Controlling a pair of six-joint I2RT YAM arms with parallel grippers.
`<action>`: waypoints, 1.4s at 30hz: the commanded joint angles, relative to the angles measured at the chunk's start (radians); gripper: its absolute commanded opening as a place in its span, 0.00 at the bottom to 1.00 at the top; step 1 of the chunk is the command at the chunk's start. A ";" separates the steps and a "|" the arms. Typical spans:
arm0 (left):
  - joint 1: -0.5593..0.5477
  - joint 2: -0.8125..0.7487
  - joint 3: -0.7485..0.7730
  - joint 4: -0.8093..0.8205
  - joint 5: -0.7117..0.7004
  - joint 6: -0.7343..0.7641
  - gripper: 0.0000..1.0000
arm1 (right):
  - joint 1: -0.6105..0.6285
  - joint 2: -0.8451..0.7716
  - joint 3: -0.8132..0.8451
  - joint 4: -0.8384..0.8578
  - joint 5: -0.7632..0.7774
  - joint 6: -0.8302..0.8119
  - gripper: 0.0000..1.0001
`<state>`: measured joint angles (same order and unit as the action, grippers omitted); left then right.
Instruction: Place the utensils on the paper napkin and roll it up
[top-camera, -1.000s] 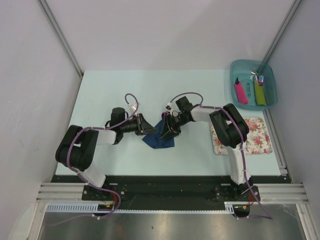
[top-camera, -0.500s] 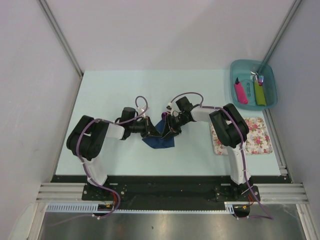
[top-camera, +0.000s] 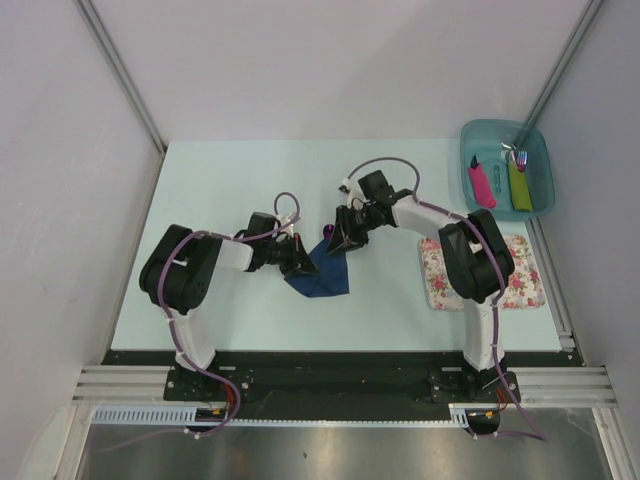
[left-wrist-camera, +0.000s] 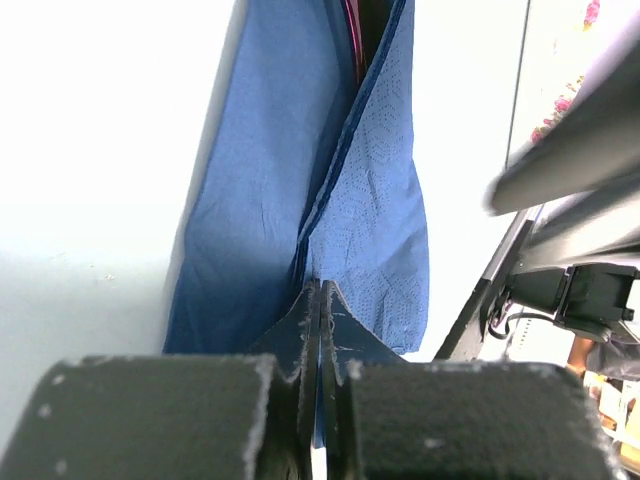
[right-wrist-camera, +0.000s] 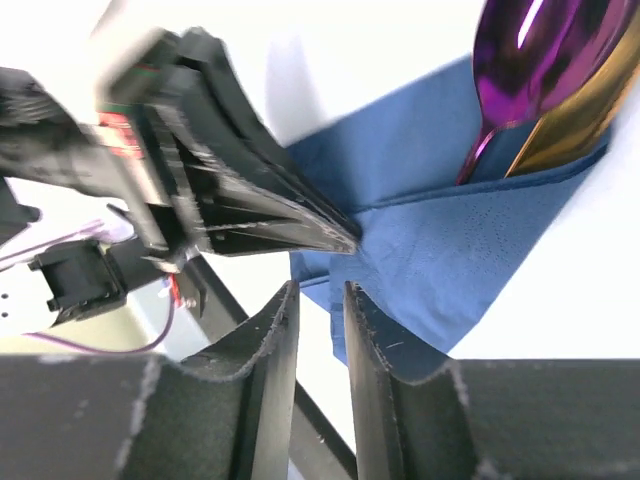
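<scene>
Navy napkin (left-wrist-camera: 265, 200) pinched in left gripper (left-wrist-camera: 320, 288)

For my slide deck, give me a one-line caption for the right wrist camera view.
Left gripper pinches the folded blue napkin holding purple spoon and tan knife; right gripper open beside it.

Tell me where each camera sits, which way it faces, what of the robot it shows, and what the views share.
Top external: above and behind the bases, facing down at the table; both arms whole.
Left wrist: on the left arm, facing along its shut left jaws at the paper napkin they pinch.
Right wrist: on the right arm, facing past its slightly parted right jaws at the left jaws, napkin and purple spoon.
Shared: all three show the napkin.
</scene>
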<state>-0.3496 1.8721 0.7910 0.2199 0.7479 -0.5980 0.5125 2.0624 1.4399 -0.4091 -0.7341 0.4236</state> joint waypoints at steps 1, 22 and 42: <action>-0.003 -0.004 -0.001 -0.077 -0.097 0.064 0.00 | 0.017 -0.081 0.043 -0.072 0.142 -0.110 0.27; -0.003 -0.039 -0.012 -0.083 -0.119 0.079 0.00 | 0.075 0.048 0.082 -0.034 0.266 -0.180 0.05; 0.004 -0.074 -0.027 -0.050 -0.094 0.070 0.01 | 0.096 0.084 0.086 -0.022 0.302 -0.210 0.04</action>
<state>-0.3561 1.8381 0.7906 0.1776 0.7006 -0.5659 0.6018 2.1147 1.4944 -0.4419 -0.4683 0.2455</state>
